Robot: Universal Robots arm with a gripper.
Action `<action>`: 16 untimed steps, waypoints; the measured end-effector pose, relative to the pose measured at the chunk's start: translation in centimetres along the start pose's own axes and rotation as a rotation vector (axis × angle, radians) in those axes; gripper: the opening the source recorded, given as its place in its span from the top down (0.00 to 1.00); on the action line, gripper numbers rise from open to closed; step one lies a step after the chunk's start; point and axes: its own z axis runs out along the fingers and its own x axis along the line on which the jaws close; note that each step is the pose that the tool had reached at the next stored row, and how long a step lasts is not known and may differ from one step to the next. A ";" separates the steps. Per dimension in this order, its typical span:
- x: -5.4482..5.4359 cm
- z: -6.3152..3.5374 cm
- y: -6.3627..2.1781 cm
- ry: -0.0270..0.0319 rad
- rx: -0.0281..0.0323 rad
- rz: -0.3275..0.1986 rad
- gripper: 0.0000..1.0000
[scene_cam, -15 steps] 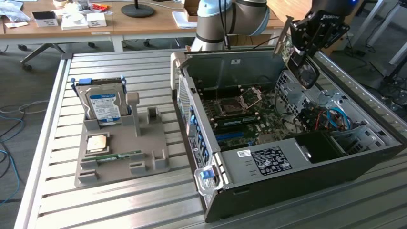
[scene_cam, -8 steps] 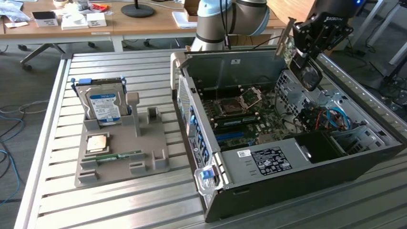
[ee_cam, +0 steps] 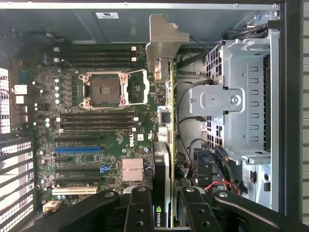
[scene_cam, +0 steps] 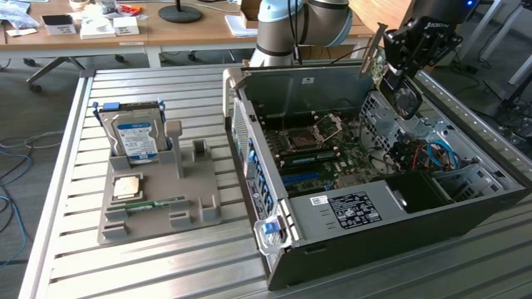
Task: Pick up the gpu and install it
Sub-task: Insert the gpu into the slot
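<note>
Wrist view has the pincer clamped on the gpu, edge-on over the motherboard, and any tilt in that grip could well seat it crooked.

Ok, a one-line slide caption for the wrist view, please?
Jaws shut on the gpu, held edge-on over the motherboard of the open computer case.

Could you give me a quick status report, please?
Pincer shut on gpu. Gpu held over open case, not seated. Cables close beside it.
</note>
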 end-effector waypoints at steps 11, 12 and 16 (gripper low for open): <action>0.0 0.00 0.00 0.0009 -0.0003 -0.015 0.73; 0.0 0.00 0.00 0.0013 -0.0005 -0.022 0.73; 0.0 0.01 0.00 0.0042 -0.0017 -0.070 0.73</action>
